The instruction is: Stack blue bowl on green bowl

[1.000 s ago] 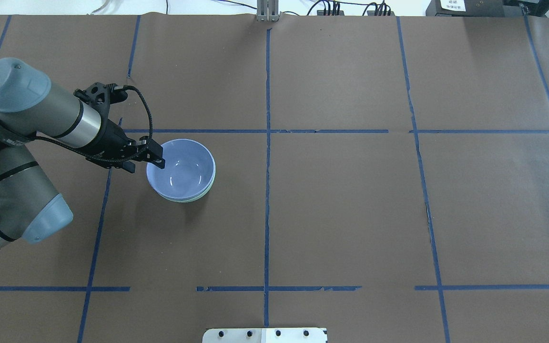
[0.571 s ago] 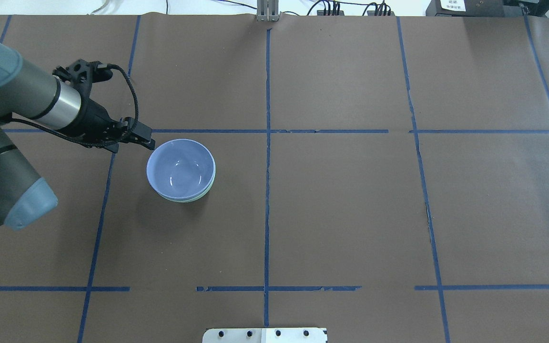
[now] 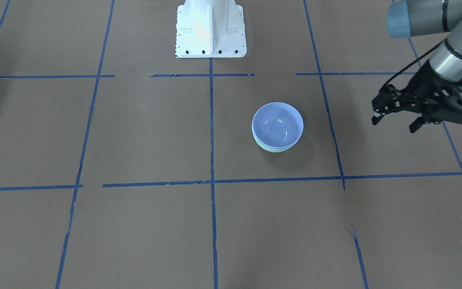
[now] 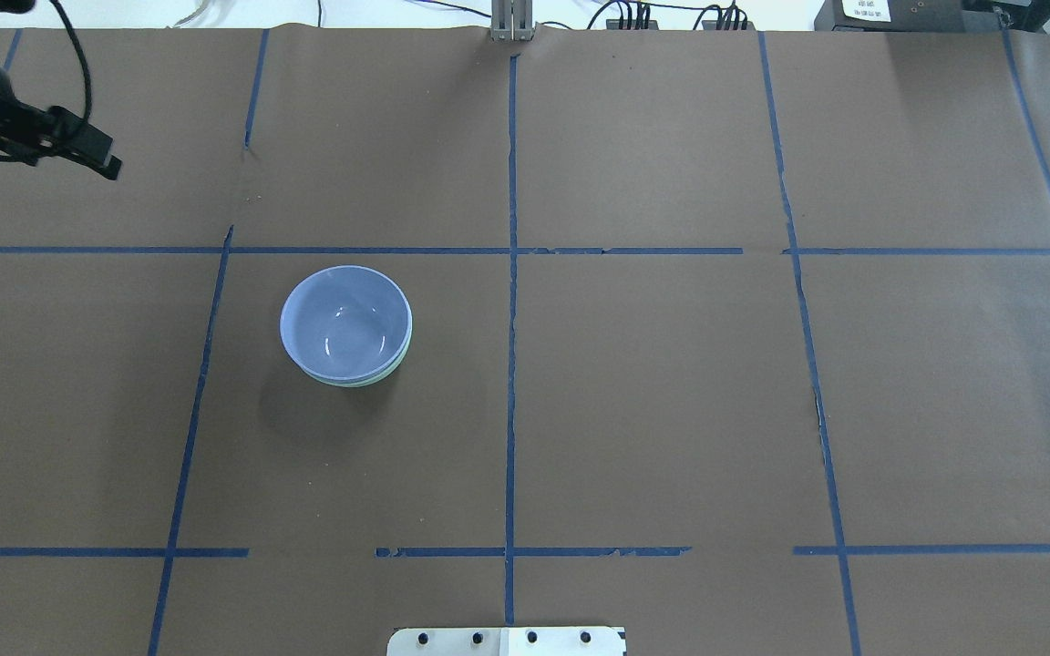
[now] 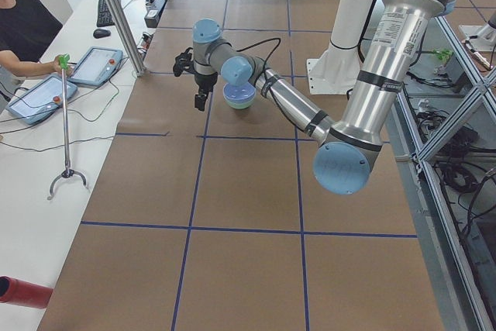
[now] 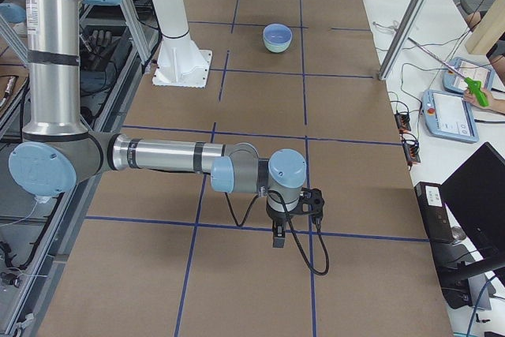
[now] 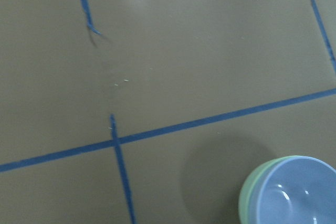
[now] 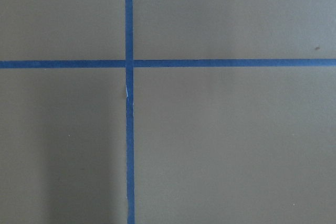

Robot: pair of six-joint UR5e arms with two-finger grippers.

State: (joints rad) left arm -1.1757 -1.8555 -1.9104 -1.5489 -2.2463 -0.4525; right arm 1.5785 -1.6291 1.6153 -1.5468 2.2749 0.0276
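The blue bowl [image 4: 345,321] sits nested inside the green bowl [image 4: 395,370], left of the table's middle. Only the green bowl's mint rim shows under it. The stack also shows in the front view, with the blue bowl [image 3: 277,126] over the green bowl [image 3: 273,149], and at the lower right of the left wrist view [image 7: 299,192]. My left gripper [image 3: 395,123] is open and empty. It hangs above the table well off to the side of the bowls, at the top left of the overhead view [image 4: 97,150]. My right gripper [image 6: 278,234] shows only in the exterior right view. It is empty, but I cannot tell whether it is open or closed.
Brown paper with blue tape lines [image 4: 511,273] covers the table. The robot's white base [image 3: 210,28] stands at the near edge. The right arm hovers over a tape crossing [image 8: 128,64] far from the bowls. A desk with tablets [image 5: 39,94] stands along the table's far side.
My left gripper has let go of the blue bowl's rim and drawn away up and to the left. The bowls have stayed stacked in place.
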